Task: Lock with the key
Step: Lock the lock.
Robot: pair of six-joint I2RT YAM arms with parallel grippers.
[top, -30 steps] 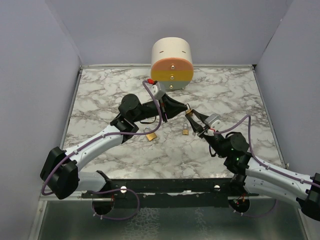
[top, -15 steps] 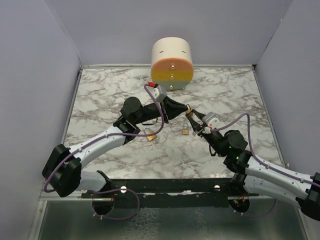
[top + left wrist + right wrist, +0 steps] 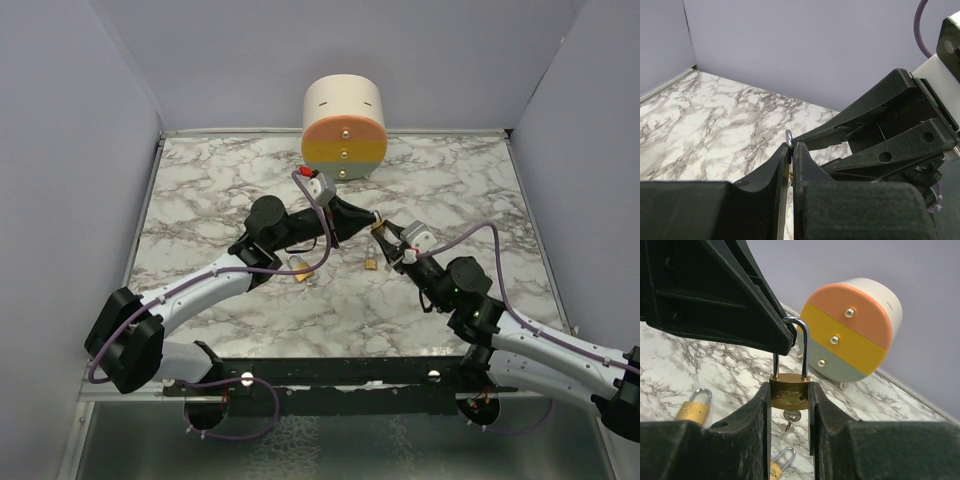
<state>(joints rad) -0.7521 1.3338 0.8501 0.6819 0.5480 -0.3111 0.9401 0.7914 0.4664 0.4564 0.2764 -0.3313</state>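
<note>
A brass padlock (image 3: 789,396) stands upright between the pads of my right gripper (image 3: 789,388), which is shut on its body. A key (image 3: 791,416) sticks out of the lock's underside. My left gripper (image 3: 791,145) is shut on the top of the silver shackle (image 3: 796,342), whose edge shows at its fingertips (image 3: 788,138). In the top view the two grippers meet over the middle of the table: left gripper (image 3: 368,217), padlock (image 3: 380,229), right gripper (image 3: 389,242).
Two more brass padlocks lie on the marble table (image 3: 200,190), one (image 3: 299,268) under the left arm and one (image 3: 371,264) below the grippers. A round drawer unit (image 3: 344,128) with orange, yellow and grey-green fronts stands at the back. Grey walls enclose the table.
The right gripper has barely moved with the padlock. The left arm has shifted a little to the right, and both grips are unchanged.
</note>
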